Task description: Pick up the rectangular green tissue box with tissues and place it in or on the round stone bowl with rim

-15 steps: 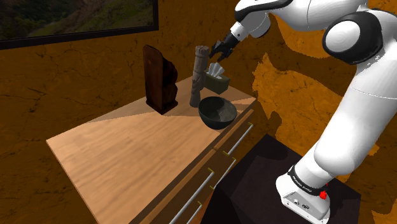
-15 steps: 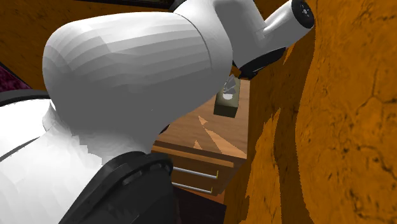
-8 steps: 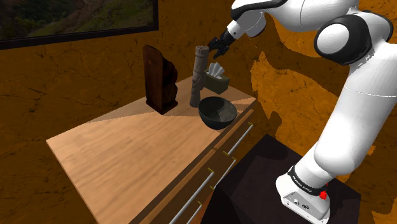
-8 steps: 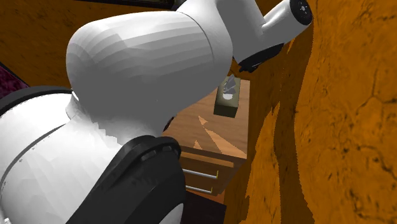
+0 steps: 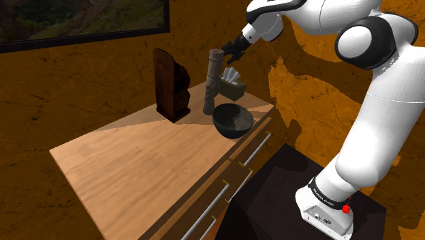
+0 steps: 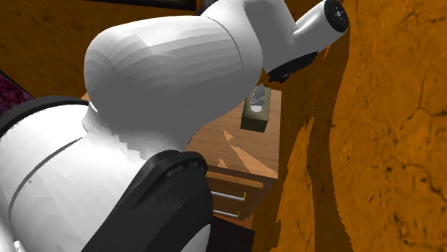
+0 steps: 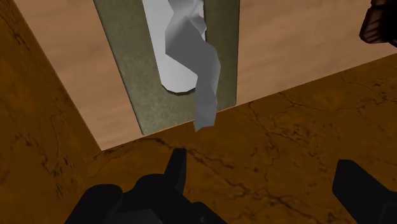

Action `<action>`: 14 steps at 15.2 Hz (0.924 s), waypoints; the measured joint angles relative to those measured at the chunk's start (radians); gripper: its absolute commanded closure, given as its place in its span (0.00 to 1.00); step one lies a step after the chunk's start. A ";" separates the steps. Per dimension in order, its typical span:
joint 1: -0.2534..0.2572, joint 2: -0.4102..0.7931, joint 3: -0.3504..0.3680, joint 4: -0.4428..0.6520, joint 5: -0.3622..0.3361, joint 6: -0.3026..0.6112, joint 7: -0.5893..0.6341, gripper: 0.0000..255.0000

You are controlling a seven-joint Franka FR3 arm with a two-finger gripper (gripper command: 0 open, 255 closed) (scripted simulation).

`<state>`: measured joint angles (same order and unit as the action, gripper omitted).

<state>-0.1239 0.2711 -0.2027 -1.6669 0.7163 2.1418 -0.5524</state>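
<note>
The arm (image 5: pixel 381 123) stretched over the far end of the desk (image 5: pixel 136 163), with the gripper (image 5: pixel 231 51) hanging above the tissue box (image 5: pixel 233 87). The box sat at the desk's back corner against the wall, just beside a tall grey post (image 5: pixel 212 82). The dark bowl (image 5: pixel 233 120) stood near the front edge, close to the box. In the wrist view the fingers (image 7: pixel 175 168) were spread wide and gripped nothing, and the box lay ahead of them, a little off the line between them.

I judged the step in hand to be the approach. To do it well I needed to centre over the box, line the fingers across its narrow width and keep clear of the post. Then I could descend past the loose tissue (image 7: pixel 194 51) onto the box's sides.

My count was one arm, one desk, one dark carved block (image 5: pixel 170 85), one post, one bowl, one box, one tissue and two fingers
</note>
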 measured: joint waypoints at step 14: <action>-0.001 0.056 0.003 0.082 -0.011 -0.052 0.032 0.00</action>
<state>-0.1252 0.3273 -0.2000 -1.5846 0.7055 2.0899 -0.5207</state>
